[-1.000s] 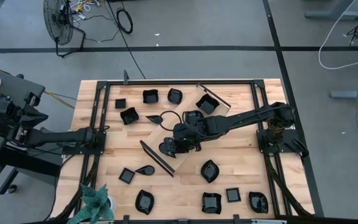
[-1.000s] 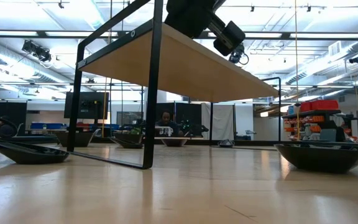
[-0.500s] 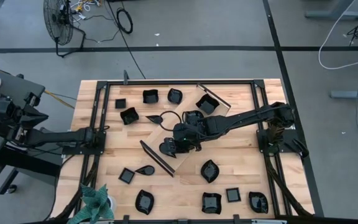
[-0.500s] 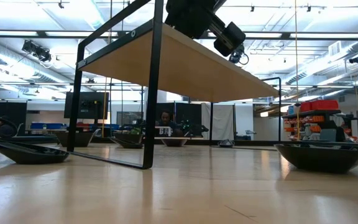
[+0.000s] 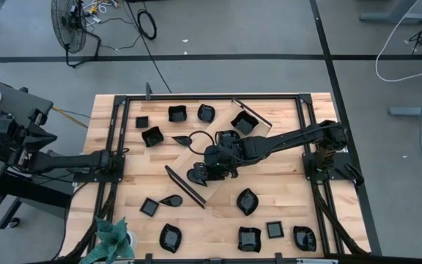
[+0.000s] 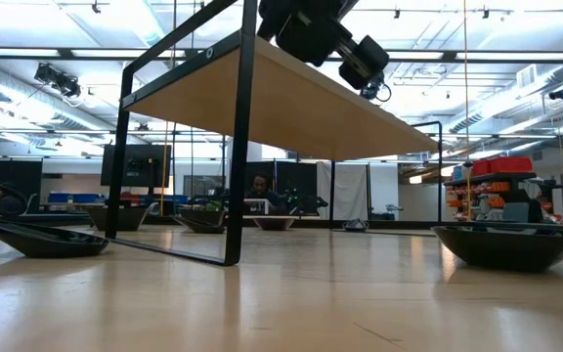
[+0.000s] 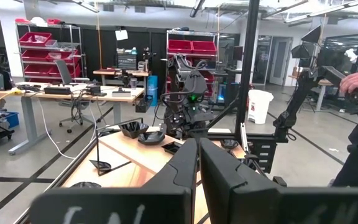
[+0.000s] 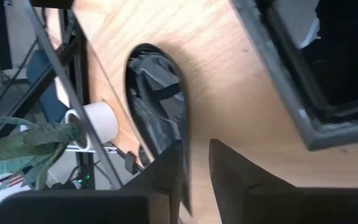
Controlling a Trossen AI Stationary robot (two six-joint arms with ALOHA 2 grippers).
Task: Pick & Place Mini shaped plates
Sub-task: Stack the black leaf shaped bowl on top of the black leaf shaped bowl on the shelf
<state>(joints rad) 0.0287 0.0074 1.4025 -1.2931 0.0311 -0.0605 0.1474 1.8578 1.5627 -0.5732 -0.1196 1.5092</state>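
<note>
Many glossy black mini plates lie scattered on the wooden table, for instance a leaf-shaped one and a square one. Two more plates sit on the long light-wood tray, which lies diagonally at mid-table and stands raised on its black ends. My right gripper is over the tray's near-left part, opening at a rounded black plate. My left gripper waits shut at the table's left edge. My right gripper has parted its two fingers at the rounded plate's rim, one finger over the plate's inner side and the other outside it. The fingers point down at the tray from above. Whether the plate's far side rests on the tray, I cannot tell.
A black rail frame runs around the work area. A potted plant stands at the near-left corner. Plates line the near edge and the far-left area. Bare wood lies right of the tray.
My right gripper has begun to open above the tray, as the low view shows; the plate between its fingers has stayed in about the same place. The left arm has kept still.
</note>
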